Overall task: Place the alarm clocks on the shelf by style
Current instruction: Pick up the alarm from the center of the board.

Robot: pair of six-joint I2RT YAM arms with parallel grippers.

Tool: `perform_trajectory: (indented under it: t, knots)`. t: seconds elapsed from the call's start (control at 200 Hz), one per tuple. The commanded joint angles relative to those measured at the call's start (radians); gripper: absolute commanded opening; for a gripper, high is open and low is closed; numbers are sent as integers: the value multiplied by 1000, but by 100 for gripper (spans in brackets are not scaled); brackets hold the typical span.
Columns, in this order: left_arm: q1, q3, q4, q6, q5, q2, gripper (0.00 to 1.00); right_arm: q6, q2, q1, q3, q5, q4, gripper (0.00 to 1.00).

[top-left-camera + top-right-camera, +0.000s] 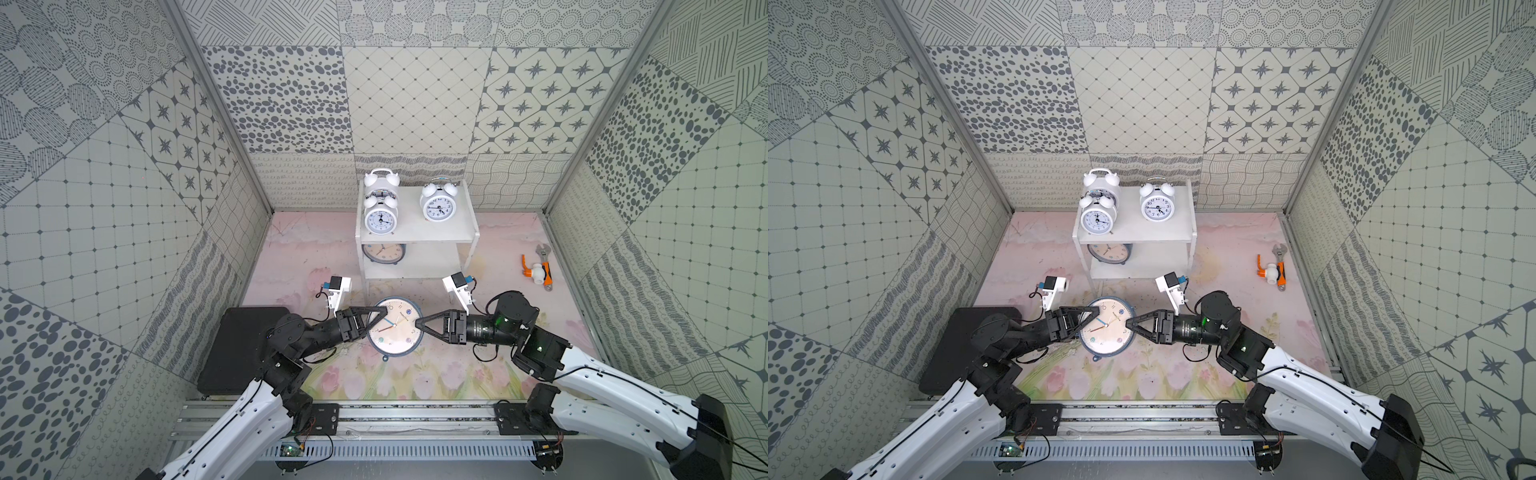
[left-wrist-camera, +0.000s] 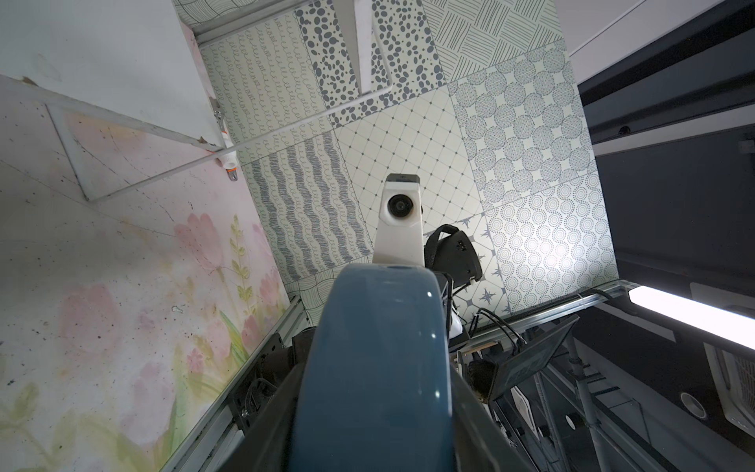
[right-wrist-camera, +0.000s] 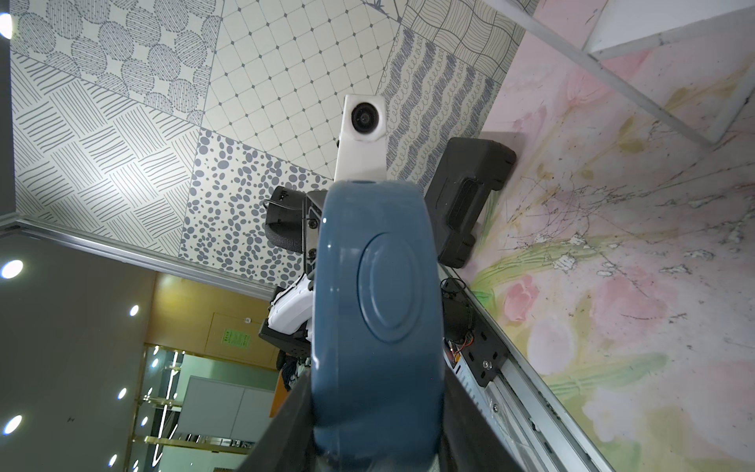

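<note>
In both top views: blue clock [image 1: 397, 332] [image 1: 1106, 328] face up in front of shelf [image 1: 415, 235], left pincer [image 1: 385, 311] and right pincer [image 1: 417, 322] clenched on opposite edges. Three white clocks [image 1: 380, 216] on upper tier, second blue clock [image 1: 383, 252] on lower.

Left wrist: blue clock [image 2: 380, 367] grasped edge-on between dark fingers [image 2: 282, 429], tabletop [image 2: 102, 286] alongside.

Right wrist: blue clock [image 3: 376, 327] likewise grasped between fingers [image 3: 282, 429].
</note>
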Motion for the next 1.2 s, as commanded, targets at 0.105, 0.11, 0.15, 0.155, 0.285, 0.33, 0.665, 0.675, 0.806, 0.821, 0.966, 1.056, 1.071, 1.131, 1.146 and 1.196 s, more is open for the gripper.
perform_trajectory:
  t: [0.105,0.11,0.15,0.155,0.285,0.33,0.665,0.675,0.806,0.821,0.966,1.056,1.071,1.131,1.146,1.196]
  knots:
    - [-14,-36,105,-74,-138,-40,24,-70,54,45,38,147,35,67]
    - [-13,-39,104,-76,-143,-41,24,-72,55,48,38,151,36,68]
    - [-13,-51,107,-83,-175,-56,25,-85,57,67,39,183,37,72]
    - [-13,-52,108,-84,-178,-58,25,-86,57,70,39,187,37,72]
    - [-15,-84,128,-101,-263,-109,23,-95,48,160,12,350,77,77]
    - [-14,-93,125,-100,-289,-127,23,-103,34,200,-6,434,93,77]
    - [-15,-124,127,-130,-328,-167,23,-43,62,318,-127,669,333,66]
    - [-16,-124,127,-130,-326,-166,22,-44,64,318,-125,666,334,65]
    - [-16,-124,124,-133,-316,-170,22,-39,85,318,-109,657,331,58]
    - [-16,-124,124,-133,-315,-169,23,-38,86,318,-110,655,335,58]
    - [-18,-138,132,-136,-310,-167,23,-28,98,316,-109,635,350,54]
    - [-18,-141,133,-141,-306,-168,23,-20,109,315,-111,608,374,46]
    - [-17,-141,133,-138,-304,-167,23,-19,111,314,-111,603,380,44]
    - [-18,-140,132,-135,-299,-165,26,-17,114,312,-111,584,389,40]
    - [-18,-141,129,-136,-298,-164,27,-17,113,311,-111,581,391,38]
    - [-18,-140,126,-128,-285,-163,33,-13,108,306,-110,566,388,35]
